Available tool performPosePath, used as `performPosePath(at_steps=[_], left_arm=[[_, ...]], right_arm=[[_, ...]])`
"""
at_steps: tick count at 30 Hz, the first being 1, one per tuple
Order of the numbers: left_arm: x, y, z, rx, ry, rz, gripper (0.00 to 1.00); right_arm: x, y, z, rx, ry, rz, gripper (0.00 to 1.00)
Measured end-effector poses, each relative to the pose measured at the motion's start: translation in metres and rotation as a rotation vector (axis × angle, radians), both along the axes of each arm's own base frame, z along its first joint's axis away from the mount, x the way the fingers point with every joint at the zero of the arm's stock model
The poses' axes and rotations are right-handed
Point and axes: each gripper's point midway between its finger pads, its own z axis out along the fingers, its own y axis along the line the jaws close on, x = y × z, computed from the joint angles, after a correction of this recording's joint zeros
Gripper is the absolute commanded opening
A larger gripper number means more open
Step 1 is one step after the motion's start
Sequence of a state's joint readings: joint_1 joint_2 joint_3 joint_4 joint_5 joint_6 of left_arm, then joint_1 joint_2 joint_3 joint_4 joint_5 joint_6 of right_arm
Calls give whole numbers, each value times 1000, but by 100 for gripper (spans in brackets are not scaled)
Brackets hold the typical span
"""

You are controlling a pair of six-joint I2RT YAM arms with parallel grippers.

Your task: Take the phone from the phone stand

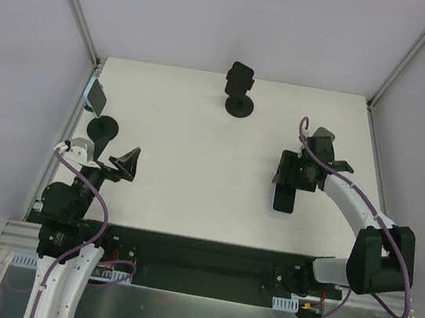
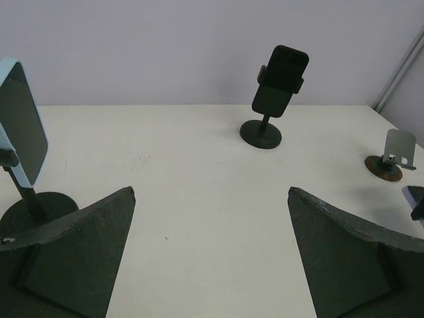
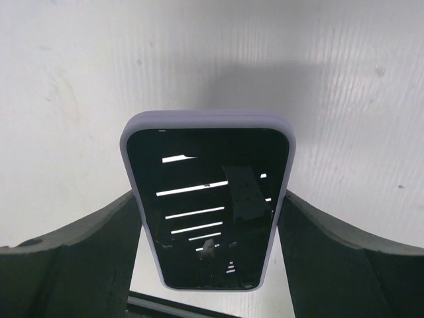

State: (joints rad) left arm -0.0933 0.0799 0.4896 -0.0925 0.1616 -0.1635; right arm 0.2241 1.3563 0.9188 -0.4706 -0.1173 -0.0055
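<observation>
Far left, a phone in a light-blue case [image 1: 94,96] sits tilted on a black round-base stand [image 1: 104,126], right by the left edge of the white table [image 1: 195,172]. The left gripper [image 2: 211,195] hangs near it on the robot's side, jaws spread wide with nothing between them.

Middle back, a black phone [image 1: 240,77] is clamped in a second black stand with a disc foot [image 1: 240,107].

Further right, the left wrist cam picks up a little silver bent-metal stand on a brown disc [image 2: 391,158].

Then the one that matters: the dark-screened phone in a lavender case [image 3: 207,218] is off any stand, screen up, over the right side of the table. The right gripper [image 3: 208,197] is clamped on its long edges, with a finger [image 3: 79,252] pressed against each side. Can't tell if it's resting on the table or lifted a bit.
</observation>
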Motion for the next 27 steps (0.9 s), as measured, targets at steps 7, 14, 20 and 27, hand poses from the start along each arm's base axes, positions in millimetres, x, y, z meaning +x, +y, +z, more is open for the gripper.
performPosePath(at_steps=[7, 14, 20, 27], left_arm=[[3, -3, -4, 4, 23, -13, 98], [7, -3, -8, 6, 45, -15, 98], [9, -4, -10, 7, 56, -17, 98], [9, -4, -10, 8, 55, -18, 98]], right_arm=[[-35, -11, -33, -56, 108, 8, 43], [-36, -17, -48, -100, 152, 13, 44], [-40, -22, -63, -136, 205, 6, 47], [-43, -27, -72, -166, 239, 5, 52]])
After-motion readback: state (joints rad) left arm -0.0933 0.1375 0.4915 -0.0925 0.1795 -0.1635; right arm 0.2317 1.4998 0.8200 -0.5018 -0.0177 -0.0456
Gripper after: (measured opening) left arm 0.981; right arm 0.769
